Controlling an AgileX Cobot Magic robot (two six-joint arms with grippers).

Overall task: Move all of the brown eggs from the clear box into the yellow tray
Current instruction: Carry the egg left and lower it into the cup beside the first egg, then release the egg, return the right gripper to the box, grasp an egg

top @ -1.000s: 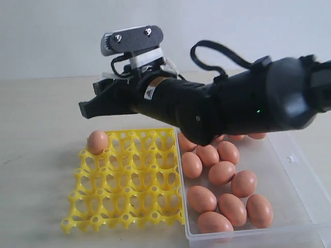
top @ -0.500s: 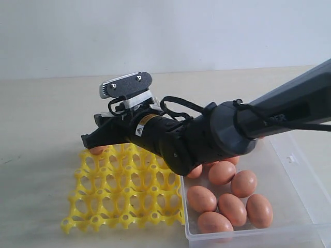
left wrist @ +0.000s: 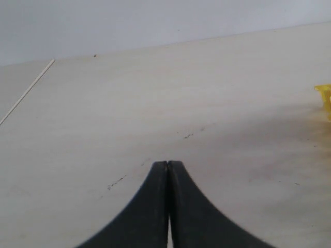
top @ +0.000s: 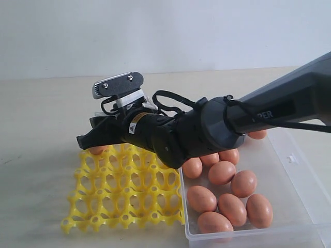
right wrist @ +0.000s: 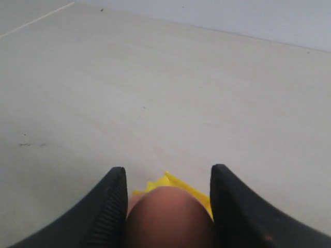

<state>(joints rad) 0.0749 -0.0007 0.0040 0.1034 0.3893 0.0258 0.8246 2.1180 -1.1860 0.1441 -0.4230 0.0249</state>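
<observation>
yellow tray (top: 124, 191): the landmark, a lattice of cups and pegs lying flat on the desk (top: 41, 103)
right tool (top: 87, 143): low over the tray's far left corner, jaws closed on another brown egg, close to the corner egg
corner egg (right wrist: 168, 217): brown, seated in the tray's far left corner cup, the only egg showing in the tray
right arm (top: 217, 129): reaches in from the tray's right side and crosses above its far edge
clear box (top: 302, 194): just beside the tray's right side, its near wall level with the tray's near edge
boxed eggs (top: 222, 173): 10 brown ones show in the box, right of the tray; the arm hides the far part of the box
left tool (left wrist: 167, 168): fingertips pressed together with nothing between them, over bare desk away from the tray; only 1 yellow corner shows at the edge of the left wrist view
</observation>
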